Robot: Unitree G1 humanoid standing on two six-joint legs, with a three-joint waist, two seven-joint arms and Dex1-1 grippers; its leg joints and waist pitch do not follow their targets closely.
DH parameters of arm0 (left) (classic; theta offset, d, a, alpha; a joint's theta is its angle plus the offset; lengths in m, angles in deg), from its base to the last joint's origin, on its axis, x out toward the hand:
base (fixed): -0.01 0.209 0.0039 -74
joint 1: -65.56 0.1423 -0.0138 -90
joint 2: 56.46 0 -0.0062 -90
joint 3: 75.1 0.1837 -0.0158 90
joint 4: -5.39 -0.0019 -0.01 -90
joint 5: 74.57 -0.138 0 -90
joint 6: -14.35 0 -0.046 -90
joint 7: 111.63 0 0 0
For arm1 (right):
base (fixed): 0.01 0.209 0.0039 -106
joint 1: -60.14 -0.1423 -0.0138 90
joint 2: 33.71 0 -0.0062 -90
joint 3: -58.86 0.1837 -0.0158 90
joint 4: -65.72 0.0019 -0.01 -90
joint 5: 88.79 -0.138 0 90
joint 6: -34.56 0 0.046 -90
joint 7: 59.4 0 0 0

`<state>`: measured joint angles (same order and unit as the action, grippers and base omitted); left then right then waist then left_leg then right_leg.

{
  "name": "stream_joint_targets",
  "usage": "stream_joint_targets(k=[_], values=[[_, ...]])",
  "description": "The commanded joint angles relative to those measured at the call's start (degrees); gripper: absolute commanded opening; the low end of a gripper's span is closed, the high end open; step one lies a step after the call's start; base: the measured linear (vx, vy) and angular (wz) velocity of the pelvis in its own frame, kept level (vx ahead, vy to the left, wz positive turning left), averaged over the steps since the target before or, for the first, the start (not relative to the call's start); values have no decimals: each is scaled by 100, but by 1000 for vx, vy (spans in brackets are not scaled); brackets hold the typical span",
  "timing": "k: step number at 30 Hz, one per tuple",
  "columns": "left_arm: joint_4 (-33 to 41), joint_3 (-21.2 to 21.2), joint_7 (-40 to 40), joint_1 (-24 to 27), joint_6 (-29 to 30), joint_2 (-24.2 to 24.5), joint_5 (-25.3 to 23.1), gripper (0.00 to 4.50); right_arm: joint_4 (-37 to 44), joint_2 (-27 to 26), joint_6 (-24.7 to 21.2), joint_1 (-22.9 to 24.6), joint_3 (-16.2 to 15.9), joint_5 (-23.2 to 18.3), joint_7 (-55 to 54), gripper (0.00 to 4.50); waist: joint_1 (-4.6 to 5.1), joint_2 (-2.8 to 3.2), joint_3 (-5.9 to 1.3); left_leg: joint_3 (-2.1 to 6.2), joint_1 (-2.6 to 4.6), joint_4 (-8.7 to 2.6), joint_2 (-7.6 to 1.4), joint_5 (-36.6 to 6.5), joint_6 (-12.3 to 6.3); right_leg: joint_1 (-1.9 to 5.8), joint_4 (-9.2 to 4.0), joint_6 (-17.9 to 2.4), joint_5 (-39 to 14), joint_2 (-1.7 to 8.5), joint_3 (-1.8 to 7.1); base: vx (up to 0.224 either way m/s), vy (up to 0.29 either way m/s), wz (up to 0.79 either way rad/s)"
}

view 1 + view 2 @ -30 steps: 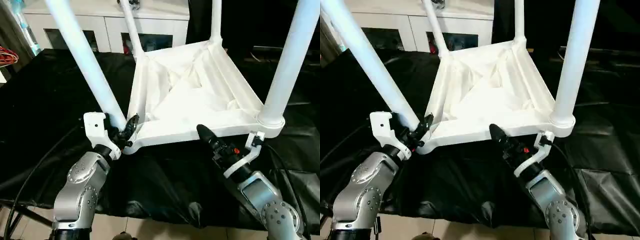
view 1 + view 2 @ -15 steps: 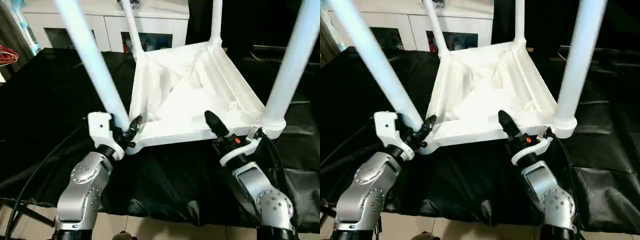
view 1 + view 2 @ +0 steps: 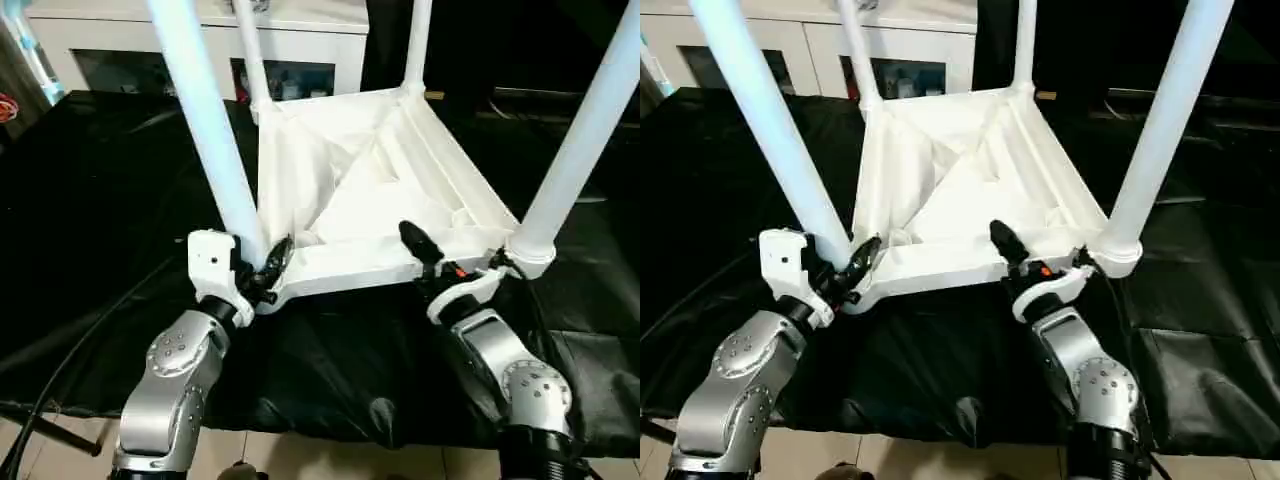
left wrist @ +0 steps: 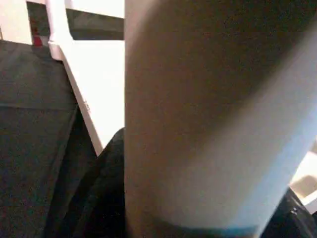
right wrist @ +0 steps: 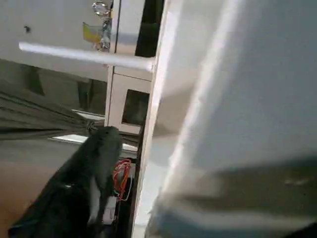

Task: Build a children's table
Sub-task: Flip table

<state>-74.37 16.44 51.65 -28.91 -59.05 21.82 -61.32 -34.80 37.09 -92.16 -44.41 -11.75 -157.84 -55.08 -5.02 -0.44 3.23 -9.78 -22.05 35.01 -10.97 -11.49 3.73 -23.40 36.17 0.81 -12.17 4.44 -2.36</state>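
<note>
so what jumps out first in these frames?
The upside-down white children's table on the black cloth, all four legs pointing up. The left pincer clamps the base of the near-left leg at its corner socket. The right pincer sits at the table's near rim beside the near-right leg.

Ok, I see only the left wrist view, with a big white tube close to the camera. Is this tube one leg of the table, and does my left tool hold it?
Observer: Yes. The left tool is closed on the near-left leg, just above its corner socket.
Operator: How does the table lie?
Observer: The tabletop lies upside down on the black cloth, ribs facing up.
Operator: And where is the right tool?
Observer: The right tool is at the tabletop's near rim, beside the near-right leg, which stands in its socket.
</note>
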Motion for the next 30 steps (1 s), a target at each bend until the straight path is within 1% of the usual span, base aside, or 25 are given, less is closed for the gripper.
stream_joint_targets(k=[1,4,6,9,10,11,13,14,15,16,18,19,20,22,23,24,25,26,27,28,29,30], values=[[516,200,-344,-66,-412,-95,257,208,26,19,3,-174,-6,58,-67,330,-15,-101,-427,-6,46,-364,-138,117,-232,333,-302,-915,366,258,195,0,0,0],[526,234,-379,-54,-521,-37,201,208,-11,24,42,-204,43,105,-98,321,-17,-112,-426,-8,43,-365,-131,112,-213,336,-300,-909,406,258,197,0,0,0],[522,243,-402,-69,-558,14,163,208,-21,33,42,-210,69,114,-101,286,-19,-116,-430,-6,45,-363,-132,132,-219,339,-292,-907,437,260,197,0,0,0],[518,229,-418,-82,-578,40,141,208,-18,47,49,-205,88,159,-107,278,-19,-121,-436,-8,42,-355,-128,176,-229,342,-282,-915,516,258,198,0,0,0],[519,222,-396,-79,-608,54,82,208,-18,71,100,-201,64,277,-90,258,-19,-119,-432,-9,42,-356,-128,188,-237,338,-281,-927,533,256,197,0,0,0],[517,210,-346,-76,-632,56,25,208,-30,96,159,-201,29,399,-71,249,-24,-118,-434,-7,38,-355,-131,208,-235,341,-276,-935,554,260,195,0,0,0],[499,125,-358,-86,-597,-21,177,208,-74,85,222,-219,26,491,-90,240,-20,-124,-435,-11,40,-351,-130,215,-235,343,-273,-961,589,260,196,0,0,0],[492,109,-364,-91,-584,-34,232,208,-87,68,224,-229,42,498,-99,233,-17,-138,-426,-10,33,-357,-126,194,-244,351,-275,-964,572,260,198,0,0,0],[491,94,-347,-88,-581,-27,232,208,-74,57,256,-231,40,519,-69,227,-20,-131,-429,-10,36,-357,-127,182,-242,350,-276,-969,545,264,198,0,0,0],[488,73,-304,-81,-584,-2,212,243,-42,37,321,-233,33,567,-2,223,-16,-120,-425,-11,36,-358,-129,130,-238,345,-283,-972,491,266,199,0,0,0],[495,-23,-322,-53,-614,58,264,278,64,52,410,-219,-12,673,70,216,-16,-125,-421,-9,37,-365,-135,53,-221,345,-297,-958,380,271,199,0,0,0],[498,-30,-332,-49,-615,63,273,278,72,53,410,-218,-14,677,72,216,-29,-121,-421,-7,43,-367,-134,44,-205,343,-303,-971,335,277,201,0,0,0],[511,-60,-373,-33,-618,86,314,288,104,57,411,-212,-22,693,81,210,-34,-111,-418,-7,60,-370,-150,-1,-187,324,-299,-990,309,272,201,0,0,0],[543,-192,-447,20,-629,154,410,311,204,58,456,-191,-13,743,82,208,-27,-116,-414,-8,56,-375,-147,-52,-168,327,-301,-988,282,261,195,0,0,0],[550,-239,-464,36,-631,170,439,320,231,49,483,-186,-1,759,83,208,-24,-104,-410,-11,55,-378,-140,-96,-157,325,-305,-966,210,260,198,0,0,0],[597,-409,-578,130,-585,253,603,323,302,57,536,-182,62,761,45,208,-23,-87,-410,-10,59,-379,-140,-115,-147,319,-312,-950,173,257,197,0,0,0],[616,-471,-624,166,-565,285,667,326,327,60,553,-182,87,759,29,208,-20,-98,-406,-14,57,-381,-128,-143,-110,317,-319,-917,106,253,200,0,0,0],[642,-606,-718,252,-543,349,807,344,383,76,597,-175,129,761,31,207,-21,-91,-405,-10,62,-387,-129,-190,-68,316,-324,-884,17,256,198,0,0,0],[653,-722,-783,337,-532,418,892,344,441,93,618,-166,158,762,16,207,-13,-81,-402,-9,57,-393,-129,-205,-51,312,-327,-866,-22,248,197,0,0,0],[646,-808,-849,436,-569,513,947,356,499,135,636,-144,146,809,31,207,-21,-73,-403,-11,74,-395,-134,-264,-21,295,-335,-840,-94,244,199,0,0,0],[651,-855,-925,512,-589,589,1001,364,547,175,644,-125,124,854,51,207,-14,-76,-394,-11,70,-404,-135,-309,-7,292,-345,-821,-148,238,199,0,0,0],[742,-835,-1206,686,-583,776,1106,369,646,246,672,-84,65,976,52,207,-20,-67,-390,-11,96,-416,-141,-443,44,271,-368,-763,-324,234,197,0,0,0]])
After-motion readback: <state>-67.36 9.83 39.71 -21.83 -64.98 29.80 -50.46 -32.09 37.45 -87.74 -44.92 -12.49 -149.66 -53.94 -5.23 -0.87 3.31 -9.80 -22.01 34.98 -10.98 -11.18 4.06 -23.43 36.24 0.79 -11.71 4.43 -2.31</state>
